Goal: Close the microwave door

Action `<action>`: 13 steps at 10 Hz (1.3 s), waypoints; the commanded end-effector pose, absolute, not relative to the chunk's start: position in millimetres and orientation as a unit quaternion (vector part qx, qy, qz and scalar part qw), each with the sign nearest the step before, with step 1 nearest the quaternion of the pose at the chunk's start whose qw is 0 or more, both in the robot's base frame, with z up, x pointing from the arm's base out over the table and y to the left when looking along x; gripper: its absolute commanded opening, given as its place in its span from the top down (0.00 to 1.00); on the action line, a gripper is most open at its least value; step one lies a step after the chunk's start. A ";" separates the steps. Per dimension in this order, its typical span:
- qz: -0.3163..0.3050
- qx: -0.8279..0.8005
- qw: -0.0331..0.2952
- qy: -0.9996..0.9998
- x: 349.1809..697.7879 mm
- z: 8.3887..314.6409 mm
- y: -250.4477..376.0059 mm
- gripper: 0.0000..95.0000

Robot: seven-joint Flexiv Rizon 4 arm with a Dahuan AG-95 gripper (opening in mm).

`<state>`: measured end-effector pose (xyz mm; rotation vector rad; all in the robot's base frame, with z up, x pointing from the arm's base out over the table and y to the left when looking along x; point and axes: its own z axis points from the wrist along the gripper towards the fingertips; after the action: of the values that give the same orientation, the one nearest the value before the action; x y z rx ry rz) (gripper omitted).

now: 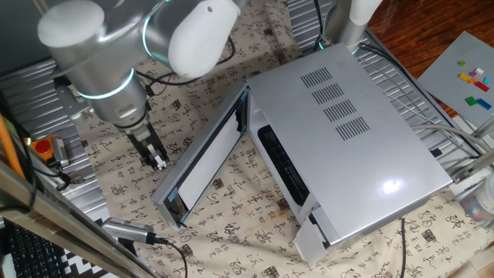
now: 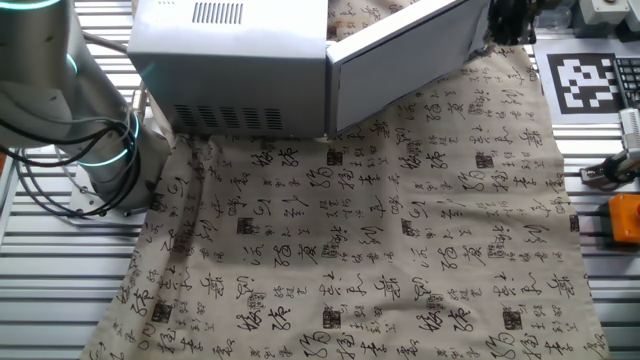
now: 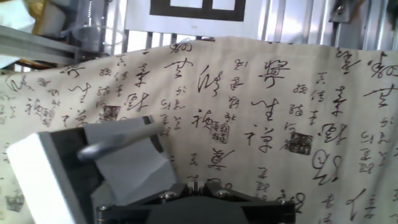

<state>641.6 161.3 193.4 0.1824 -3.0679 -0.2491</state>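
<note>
1. On one fixed view I see the microwave lying across the middle of the table on a cloth printed with dark calligraphy. Four slotted grilles sit in a row on its top panel. The microwave door is swung out at a wide angle from the front, hinged at the end farther from this camera, its pale window pane facing the dark cavity. A small silver flap hangs open at the near front corner. My gripper hangs from the white-and-grey arm just beside the outer face of the door, near its free end. The dark fingers sit close together, but I cannot tell whether they are pressed shut or whether they touch the panel.

2. On the other fixed view the microwave sits at the top edge with its vented side toward me. The microwave door slants away to the right, open. The gripper is a dark shape just past the door's far end; its jaws are too hidden to read. A black-and-white marker lies to the right.

3. On the hand view I look along the cloth. A pale and grey slab with a metal bar fills the lower left, blurred. The fingers themselves show at the bottom edge of the picture.
</note>
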 end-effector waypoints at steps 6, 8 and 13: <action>-0.080 0.036 0.034 -0.996 634.7 194.4 187.1 1.00; -0.081 0.031 0.034 -0.996 631.9 194.3 189.8 1.00; -0.079 0.048 0.035 -0.995 633.3 195.0 187.7 1.00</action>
<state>633.6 188.0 195.0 0.1313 -3.0611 -0.2387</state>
